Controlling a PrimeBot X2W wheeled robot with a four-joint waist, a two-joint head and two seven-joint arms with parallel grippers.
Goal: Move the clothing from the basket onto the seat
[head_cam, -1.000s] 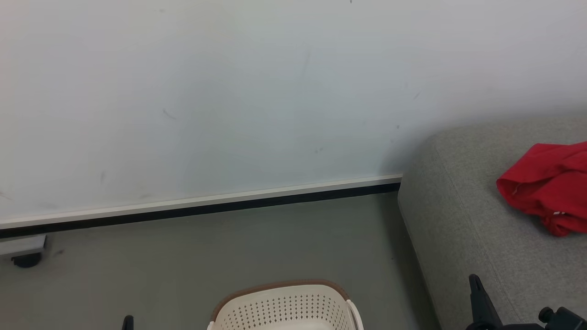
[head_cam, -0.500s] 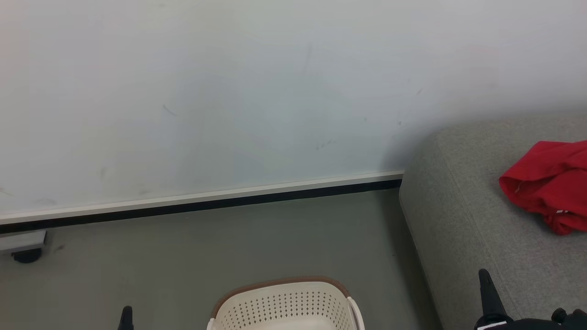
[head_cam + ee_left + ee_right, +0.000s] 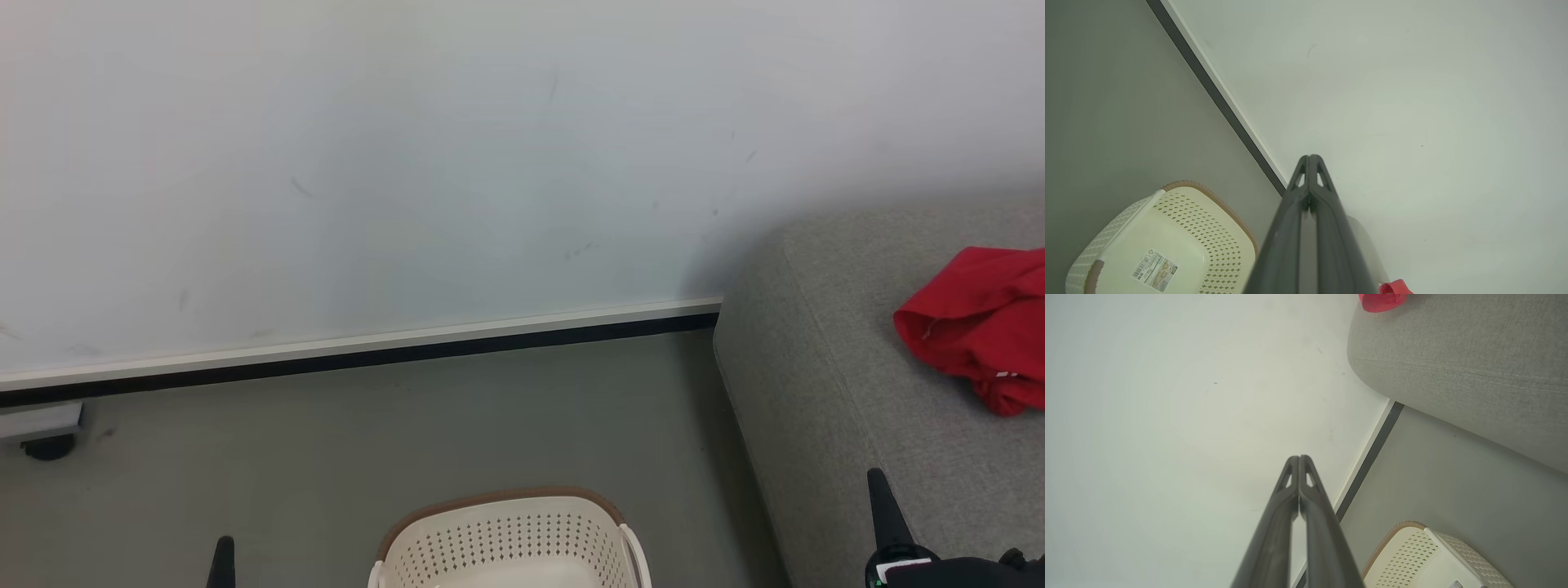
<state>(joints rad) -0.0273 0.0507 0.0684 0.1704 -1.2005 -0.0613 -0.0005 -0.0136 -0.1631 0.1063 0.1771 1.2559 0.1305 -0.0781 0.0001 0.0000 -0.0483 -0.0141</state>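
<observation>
A scuffed white wall (image 3: pixel 408 163), its black skirting strip (image 3: pixel 367 365) and grey floor (image 3: pixel 457 433) lie ahead, with a small dark castor (image 3: pixel 45 447) far left. The head camera has shifted slightly since a second ago, and the right fingers (image 3: pixel 1301 460) now sit further right. They and the left fingers (image 3: pixel 1309 160) are pressed together, holding nothing. The cream-white perforated plastic basket (image 3: pixel 506 539) stands between them. The bright red fabric clothing (image 3: pixel 980 318) lies on the large grey woven seat (image 3: pixel 816 392), well beyond the right fingers.

Sparse domestic-style room corner: scuffed white wall (image 3: pixel 408 163), dark skirting (image 3: pixel 408 349), grey floor (image 3: pixel 490 425), grey sofa (image 3: pixel 816 392), laundry basket (image 3: pixel 506 539).
</observation>
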